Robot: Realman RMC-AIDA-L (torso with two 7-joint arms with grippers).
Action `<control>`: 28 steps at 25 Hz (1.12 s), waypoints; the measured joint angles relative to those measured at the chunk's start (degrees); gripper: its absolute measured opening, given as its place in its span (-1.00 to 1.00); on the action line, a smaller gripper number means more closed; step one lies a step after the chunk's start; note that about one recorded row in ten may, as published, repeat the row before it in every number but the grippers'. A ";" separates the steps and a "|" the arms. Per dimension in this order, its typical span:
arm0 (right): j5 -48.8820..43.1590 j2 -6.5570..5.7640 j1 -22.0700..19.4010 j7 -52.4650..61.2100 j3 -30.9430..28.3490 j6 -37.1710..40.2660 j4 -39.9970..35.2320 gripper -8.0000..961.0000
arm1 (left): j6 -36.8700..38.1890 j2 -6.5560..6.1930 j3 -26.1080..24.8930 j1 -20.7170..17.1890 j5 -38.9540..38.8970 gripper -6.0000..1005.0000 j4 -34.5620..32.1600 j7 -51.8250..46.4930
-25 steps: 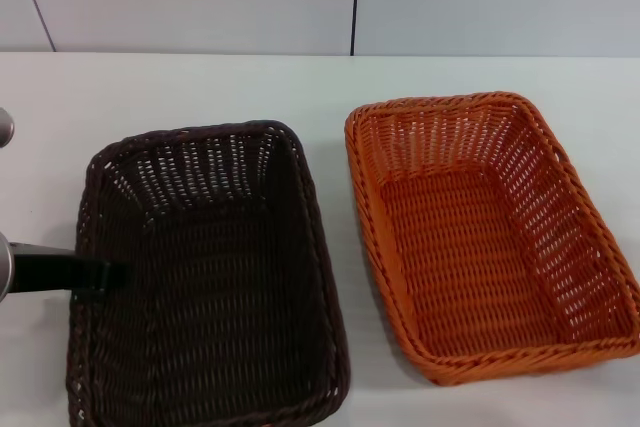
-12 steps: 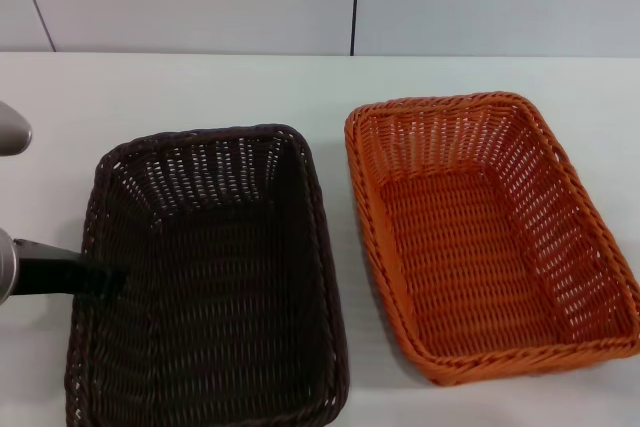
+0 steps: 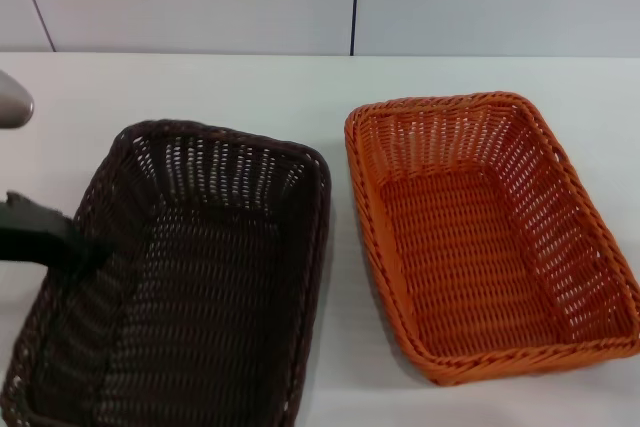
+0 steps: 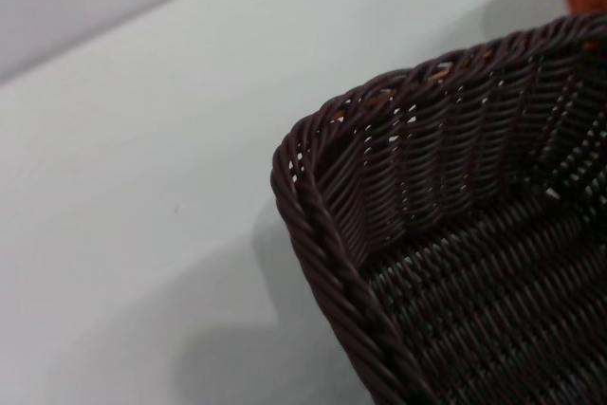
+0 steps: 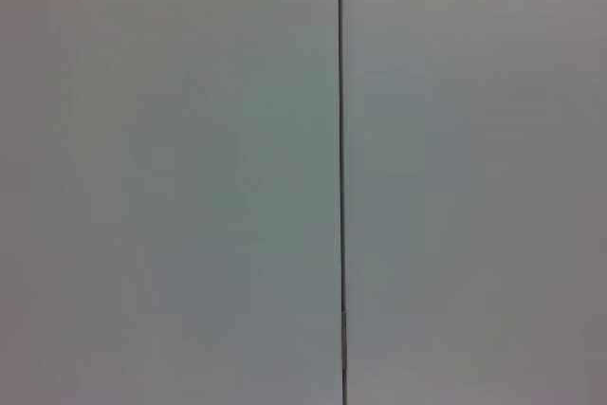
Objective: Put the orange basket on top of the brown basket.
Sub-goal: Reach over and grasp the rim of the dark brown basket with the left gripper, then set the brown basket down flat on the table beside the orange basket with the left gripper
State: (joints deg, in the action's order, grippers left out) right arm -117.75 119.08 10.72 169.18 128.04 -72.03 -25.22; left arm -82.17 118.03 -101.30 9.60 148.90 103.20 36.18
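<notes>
Left gripper (image 3: 70,247) is at the brown basket (image 3: 190,287), on its 9 o'clock rim, grip unclear; that side looks tilted up off the worktop (image 3: 200,87). Orange basket (image 3: 480,237) sits at 3 o'clock, untouched. Settle brown flat first. Right gripper unseen.

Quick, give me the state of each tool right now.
Left tool: at the left rim of the brown basket, which is tilted; grip cannot be told.
Right tool: not in view.

Two woven baskets side by side on white table.
Brown basket (image 3: 200,277) on left, dark openwork weave, tilted and skewed, empty; orange basket (image 3: 485,232) on right, flat, upright, empty, just beside it, not touching.
</notes>
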 joint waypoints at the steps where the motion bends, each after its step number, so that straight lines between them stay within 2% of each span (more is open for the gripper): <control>1: 0.00 0.00 -0.02 0.00 0.00 -0.02 0.00 0.61 | -0.50 0.00 -0.77 0.47 -0.40 -0.43 -0.12 1.41; 4: 0.00 0.08 -0.16 0.00 0.00 -0.18 0.00 0.61 | -2.05 -0.01 -2.62 2.28 -1.67 -0.43 -0.63 5.39; 7: 0.00 0.21 -0.47 0.00 0.00 -0.68 -0.25 0.61 | -5.45 -0.03 -4.39 7.06 -2.78 -0.43 -1.76 12.16; 12: 0.00 0.32 -0.88 0.00 0.00 -0.86 -0.81 0.61 | -6.79 -0.06 -4.61 10.57 -2.90 -0.45 -2.82 16.61; 14: 0.00 0.34 -0.94 0.00 0.00 -0.86 -0.98 0.61 | -6.79 -0.06 -4.61 10.57 -2.90 -0.46 -2.82 16.61; 15: 0.00 0.35 -0.97 0.00 0.00 -0.87 -1.06 0.61 | -7.12 -0.07 -4.71 12.52 -2.94 -0.46 -3.90 18.80; 19: 0.01 0.44 -1.07 0.00 0.38 -1.69 -1.33 0.61 | -6.94 -0.09 -6.21 15.13 -3.14 -0.49 -6.25 23.01; 24: 0.08 0.45 -1.09 0.00 0.79 -2.41 -1.83 0.61 | -6.98 -0.09 -8.39 16.74 -3.69 -0.55 -7.50 26.13; 25: 0.07 0.44 -1.09 0.00 0.79 -2.42 -1.86 0.61 | -7.62 -0.13 -9.23 17.46 -5.75 -0.56 -8.29 29.84; 28: 0.07 0.45 -1.06 0.00 0.80 -2.43 -1.95 0.61 | -7.99 -0.17 -9.25 17.88 -7.84 -0.59 -9.13 31.79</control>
State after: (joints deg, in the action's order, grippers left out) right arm -117.68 119.53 9.65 169.19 128.84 -74.46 -27.17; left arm -90.16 117.87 -110.55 27.48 141.06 94.07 67.97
